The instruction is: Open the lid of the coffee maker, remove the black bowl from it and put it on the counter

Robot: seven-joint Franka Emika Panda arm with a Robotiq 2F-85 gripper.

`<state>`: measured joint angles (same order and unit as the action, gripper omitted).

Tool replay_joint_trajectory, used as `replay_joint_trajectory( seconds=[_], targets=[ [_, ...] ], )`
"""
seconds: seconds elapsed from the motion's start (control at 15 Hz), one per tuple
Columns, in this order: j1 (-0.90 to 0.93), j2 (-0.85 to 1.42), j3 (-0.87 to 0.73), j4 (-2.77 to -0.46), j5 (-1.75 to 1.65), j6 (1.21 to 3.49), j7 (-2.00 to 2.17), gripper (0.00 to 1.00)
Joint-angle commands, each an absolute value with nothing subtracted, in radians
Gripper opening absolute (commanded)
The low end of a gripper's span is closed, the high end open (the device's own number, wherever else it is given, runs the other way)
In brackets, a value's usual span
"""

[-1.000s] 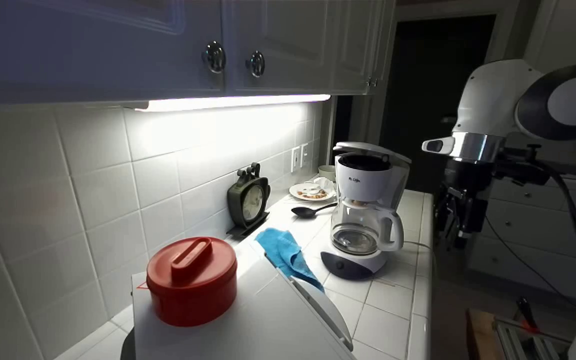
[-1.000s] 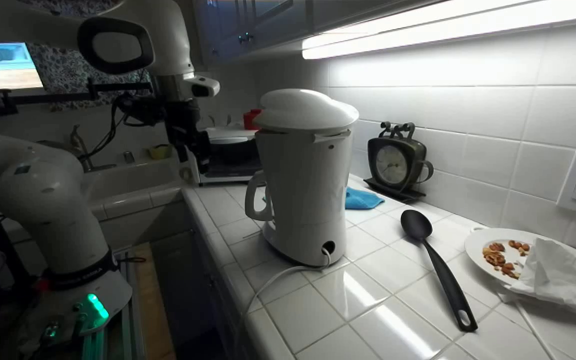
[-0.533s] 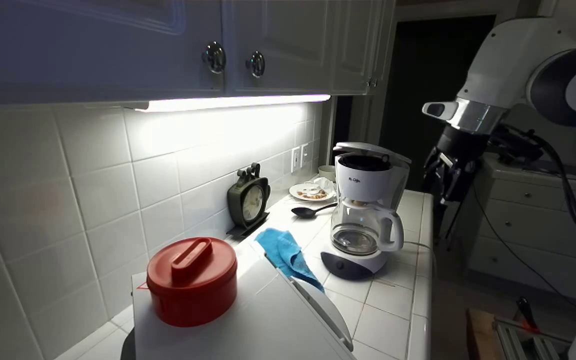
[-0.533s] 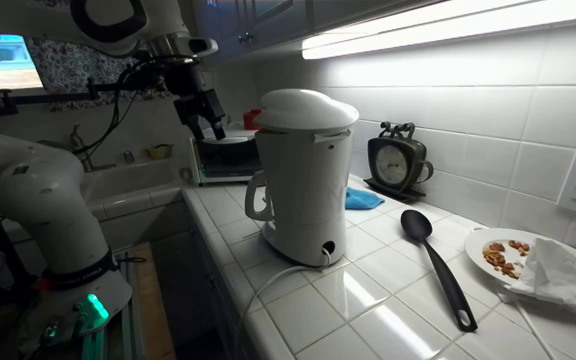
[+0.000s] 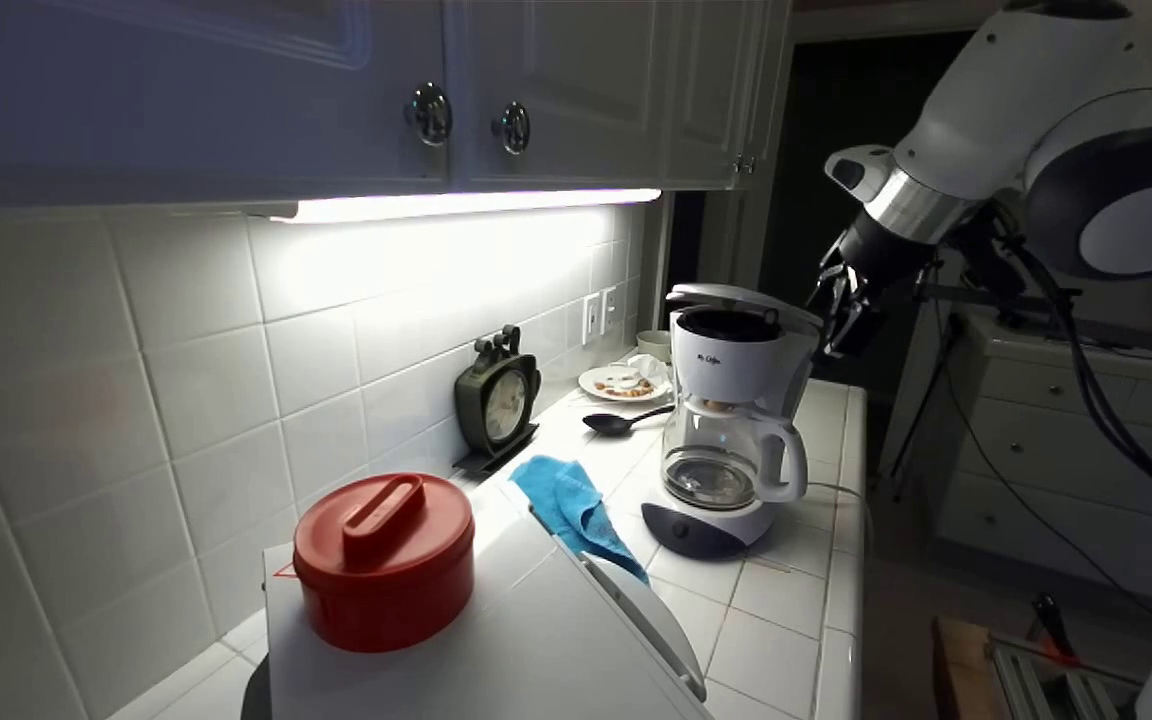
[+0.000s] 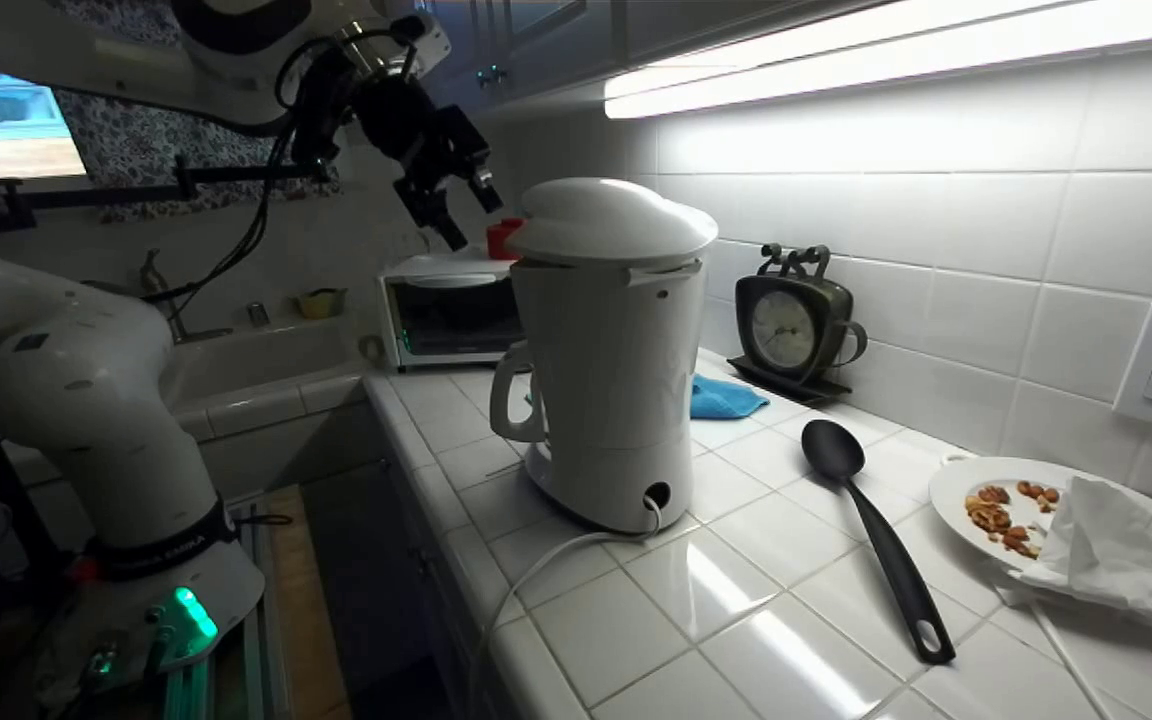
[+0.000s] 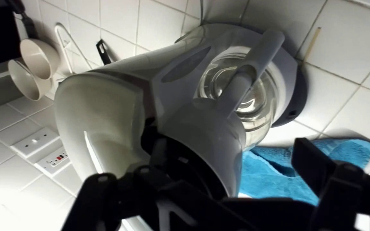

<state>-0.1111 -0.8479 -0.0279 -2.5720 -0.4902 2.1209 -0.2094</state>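
The white coffee maker (image 5: 731, 370) stands upright on the tiled counter (image 5: 766, 640), its carafe in place. Its lid (image 5: 746, 297) is raised and leans back off the top opening; from behind, the lid (image 6: 611, 220) shows as a white dome. Inside the top sits the black bowl (image 5: 731, 325), also seen in the wrist view as a dark bowl (image 7: 195, 175) partly covered by one finger. My gripper (image 6: 473, 220) is tilted toward the machine with its jaws spread and nothing held. In the wrist view the gripper (image 7: 230, 152) has one fingertip overlapping the bowl's opening; contact cannot be told.
A blue cloth (image 5: 571, 505) lies in front of the machine. A black clock (image 6: 786, 325) stands near the wall. A black spoon (image 6: 886, 545) and a plate (image 6: 961, 478) of nuts lie behind it. A red container (image 5: 386, 570) sits on a white toaster oven (image 5: 516, 650). Cabinets (image 5: 576, 90) hang above.
My gripper has risen, moved closer to the coffee maker's top and tilted from pointing down to pointing at it. It has stayed open. The coffee maker and lid have not moved.
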Motion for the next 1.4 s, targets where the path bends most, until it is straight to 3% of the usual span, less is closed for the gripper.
replay_joint_trajectory(
  seconds=[0.0, 1.07, 1.13, 1.2, 1.33],
  targets=[
    [-0.157, -0.785, -0.009, -2.556, -0.577, 2.204, -0.134, 1.00],
    [-0.250, -0.747, 0.018, -2.538, -0.883, 2.406, 0.086, 1.00],
    [-0.255, -0.747, 0.011, -2.537, -0.898, 2.405, 0.098, 0.75],
    [-0.254, -0.747, 0.004, -2.537, -0.906, 2.401, 0.105, 0.74],
    [-0.256, -0.745, -0.005, -2.536, -0.915, 2.396, 0.123, 0.59]
  ],
)
